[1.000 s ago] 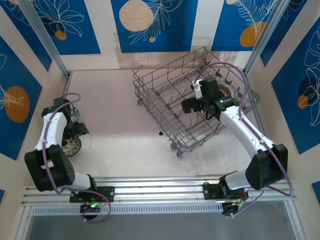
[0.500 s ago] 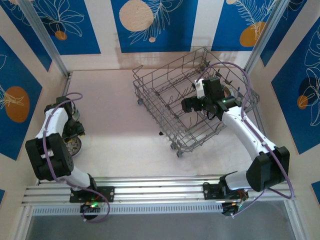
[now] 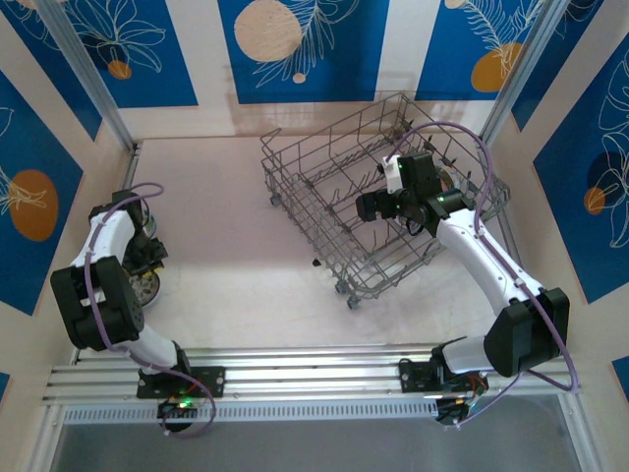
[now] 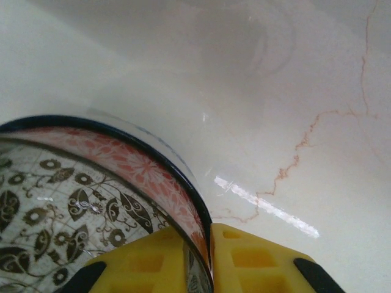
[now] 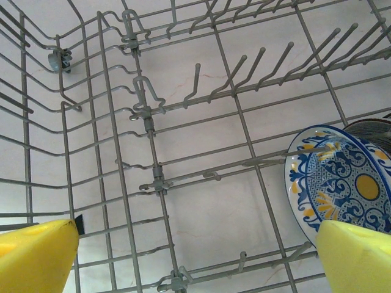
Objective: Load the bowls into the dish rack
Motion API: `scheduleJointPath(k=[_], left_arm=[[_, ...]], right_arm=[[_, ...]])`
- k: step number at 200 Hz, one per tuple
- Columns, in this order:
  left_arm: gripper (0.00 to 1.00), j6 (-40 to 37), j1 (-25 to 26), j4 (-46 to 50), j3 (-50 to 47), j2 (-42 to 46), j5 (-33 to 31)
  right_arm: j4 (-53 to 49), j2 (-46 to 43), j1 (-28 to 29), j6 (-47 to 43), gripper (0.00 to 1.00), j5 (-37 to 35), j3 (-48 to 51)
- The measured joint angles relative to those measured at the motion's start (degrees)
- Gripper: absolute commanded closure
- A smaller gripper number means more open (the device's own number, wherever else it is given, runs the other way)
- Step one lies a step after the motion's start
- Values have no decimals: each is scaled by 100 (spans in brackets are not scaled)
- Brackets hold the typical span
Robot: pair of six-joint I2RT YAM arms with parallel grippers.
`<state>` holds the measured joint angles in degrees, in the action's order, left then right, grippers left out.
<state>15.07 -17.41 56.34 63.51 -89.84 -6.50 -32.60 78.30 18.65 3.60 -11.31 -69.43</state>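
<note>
A bowl with grey leaves inside, nested in a pink floral bowl [image 4: 91, 183] with a dark rim, is in the lower left of the left wrist view. My left gripper [image 4: 208, 235] is shut on their rims, one yellow finger [image 4: 263, 256] outside and one inside. Seen from above, this gripper [image 3: 149, 253] is near the left wall, next to a patterned bowl [image 3: 143, 286]. My right gripper [image 5: 195, 250] hangs open over the dish rack [image 5: 153, 152], holding nothing. A blue, yellow and white bowl [image 5: 342, 183] stands on edge among the tines to its right.
The dish rack [image 3: 324, 157] sits askew at the middle right of the pale table, with my right gripper [image 3: 370, 206] above its inside. Blue patterned walls close in on both sides. Bare tabletop [image 3: 226, 226] lies between the left arm and the rack.
The left gripper has closed onto the bowls' rims, and the left arm has moved down a little. The right arm has barely moved.
</note>
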Motion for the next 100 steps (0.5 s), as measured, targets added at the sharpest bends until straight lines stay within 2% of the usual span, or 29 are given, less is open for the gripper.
scheduleJointPath(k=[55, 100], left_arm=[[93, 44, -2, 55, 2, 155, 76], [96, 116, -11, 70, 9, 621, 402]], right_arm=[[-2, 0, -4, 2, 0, 44, 0], [-26, 0, -4, 68, 0, 181, -120]])
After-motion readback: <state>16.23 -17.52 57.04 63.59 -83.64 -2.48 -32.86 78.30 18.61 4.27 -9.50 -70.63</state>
